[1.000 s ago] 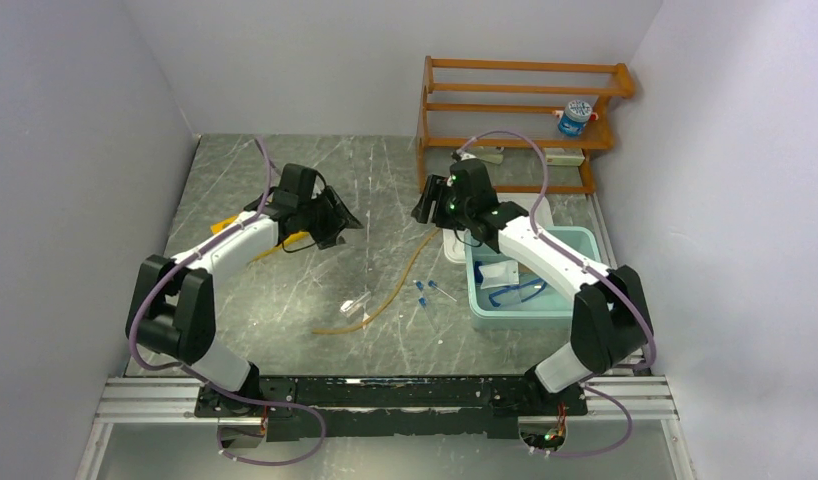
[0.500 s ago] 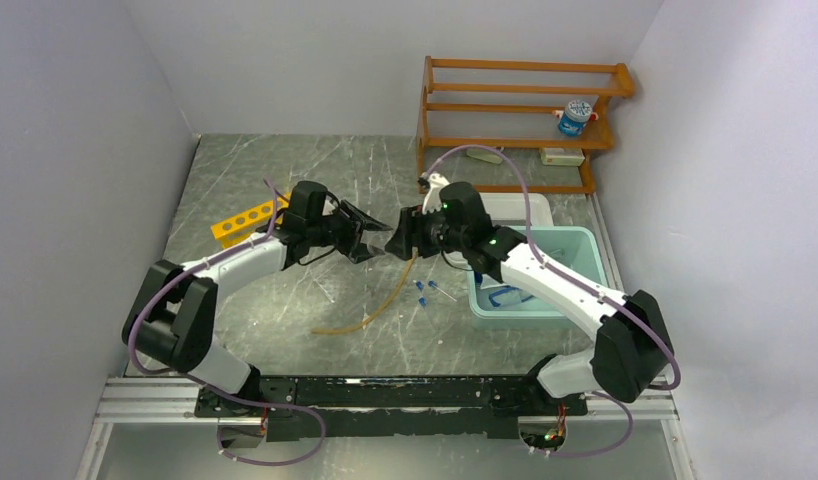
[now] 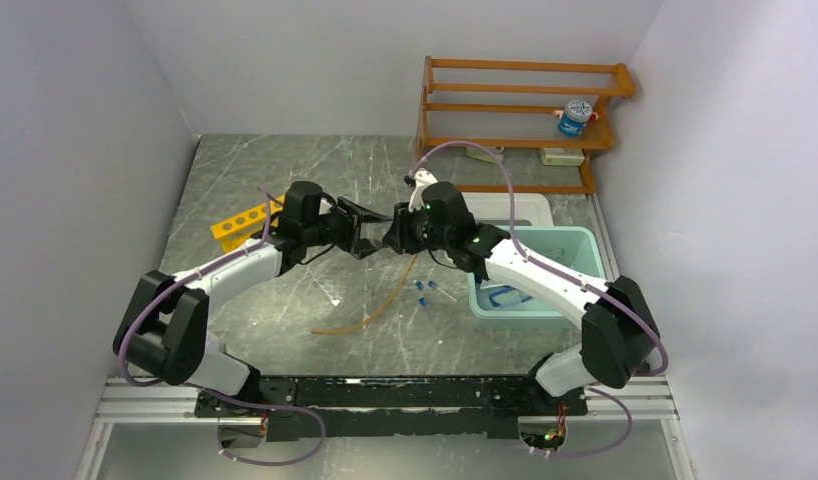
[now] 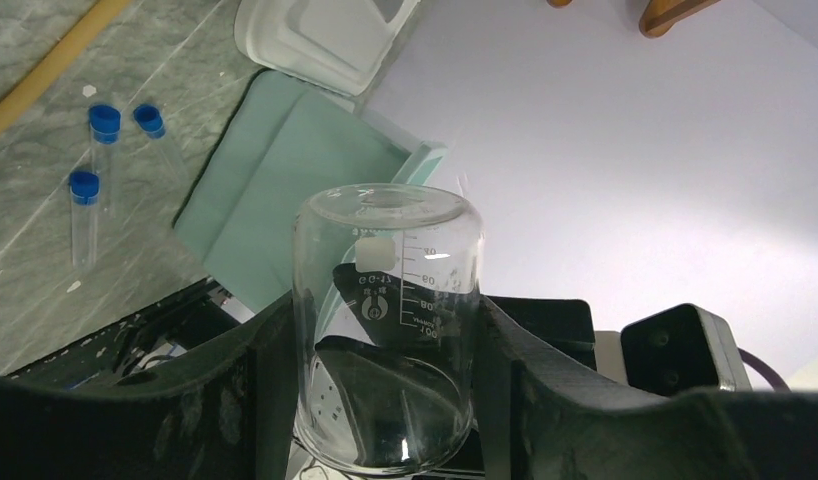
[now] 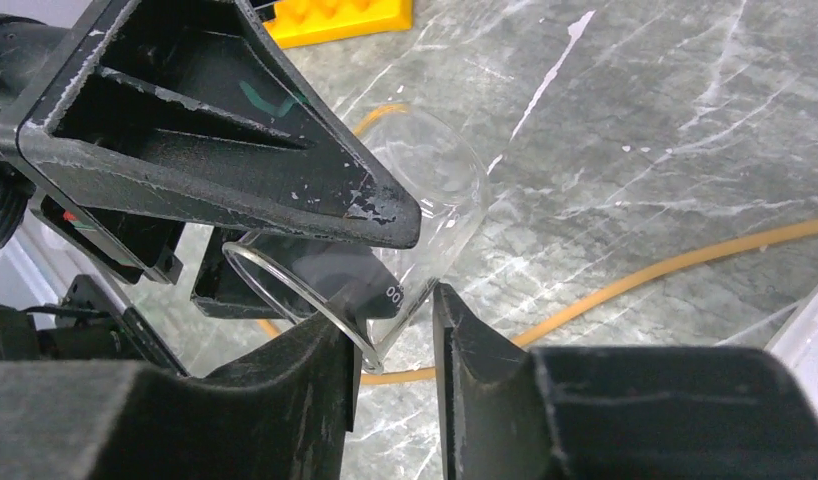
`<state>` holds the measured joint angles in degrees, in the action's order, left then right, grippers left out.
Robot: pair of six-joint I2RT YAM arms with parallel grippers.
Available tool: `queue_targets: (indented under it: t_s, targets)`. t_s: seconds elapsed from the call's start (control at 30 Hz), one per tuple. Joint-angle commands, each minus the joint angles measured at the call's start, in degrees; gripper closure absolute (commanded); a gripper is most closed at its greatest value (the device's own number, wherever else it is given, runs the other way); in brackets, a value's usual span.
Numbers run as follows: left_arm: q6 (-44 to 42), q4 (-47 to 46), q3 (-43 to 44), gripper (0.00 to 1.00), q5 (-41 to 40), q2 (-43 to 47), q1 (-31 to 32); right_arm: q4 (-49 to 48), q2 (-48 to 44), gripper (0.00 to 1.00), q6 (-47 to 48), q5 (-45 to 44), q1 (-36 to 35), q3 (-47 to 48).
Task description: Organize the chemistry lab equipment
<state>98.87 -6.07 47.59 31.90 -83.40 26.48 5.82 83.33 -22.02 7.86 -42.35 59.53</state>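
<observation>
The left gripper [image 4: 385,312] holds a small glass beaker [image 4: 385,250]. Its two fingers [image 4: 270,350] press on the sides of the beaker, one on each side. The beaker has little marks and numbers on it.

The right gripper [image 5: 393,312] faces the left gripper, tip to tip, up above the table [image 3: 285,160]. The thin rim of the beaker sits in the small gap between the right gripper's fingers. The gap looks a bit wider than the glass, so I cannot tell if those fingers are squeezing it.

A long tan rubber tube [image 5: 635,280] lies on the table under the right gripper. Three tiny blue-capped tubes [image 3: 425,292] lie close to that gripper, on the side nearer the arm bases. The yellow holed rack [image 3: 247,220] is behind the left gripper, next to its arm.

Beside the right arm is a pale teal tub [image 3: 580,245]. Blue-framed goggles [image 3: 510,296] lie inside it. A white lid [image 4: 325,40] lies just past the tub.
</observation>
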Motion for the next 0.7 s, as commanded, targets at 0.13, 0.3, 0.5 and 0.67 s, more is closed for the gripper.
queue_targets:
  t_s: [0.13, 0.3, 0.5, 0.67]
  targets:
    - [2.1, -1.3, -0.7, 0.5, 3.0, 1.1, 0.4, -3.2, 0.2, 0.8, -1.2, -4.5, -0.9, 2.8]
    - [0.7, -1.0, 0.2, 0.28, 3.9, 0.1, 0.3, -1.1, 0.7, 0.95, -3.9, -5.3, -0.8, 4.1]
    - [-9.0, 6.7, 5.3, 0.11, 1.9, -0.5, -0.7, 7.3, -0.5, 1.0, -6.9, -7.2, 0.4, 7.7]
    - [-18.3, 12.6, 9.3, 0.03, -1.1, 0.4, -3.5, 16.5, -3.3, 1.0, -9.4, -6.6, 4.1, 9.4]
